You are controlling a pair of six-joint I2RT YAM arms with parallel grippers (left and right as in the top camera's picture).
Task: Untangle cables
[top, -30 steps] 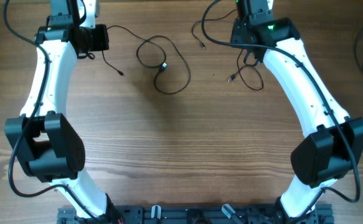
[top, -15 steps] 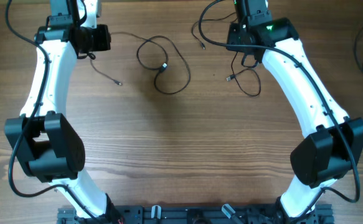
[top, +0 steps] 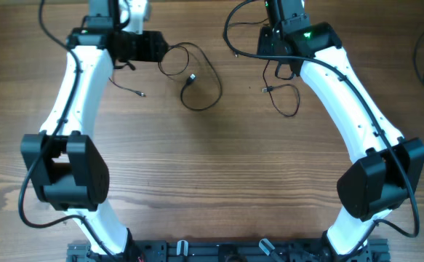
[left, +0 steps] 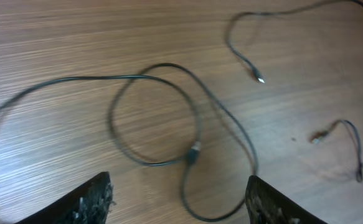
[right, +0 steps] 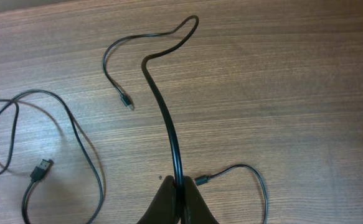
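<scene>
Gripping: right gripper [right: 180, 184] is pinched closed on a thin black cable [right: 169, 134], to the right of the looped cable [top: 191, 78].
Left gripper [left: 178, 183]: fingers spread wide with nothing between them, above the looped cable's far-left side.
Looped cable: lies flat on the table [top: 212, 175], crossing itself once.
Open room: broad bare wood on the near side of the looped cable, between both arms.
Edges: the held cable's free plug lies apart from the looped cable.

The looped cable [left: 112, 121] leaves the left wrist view's left edge.
</scene>
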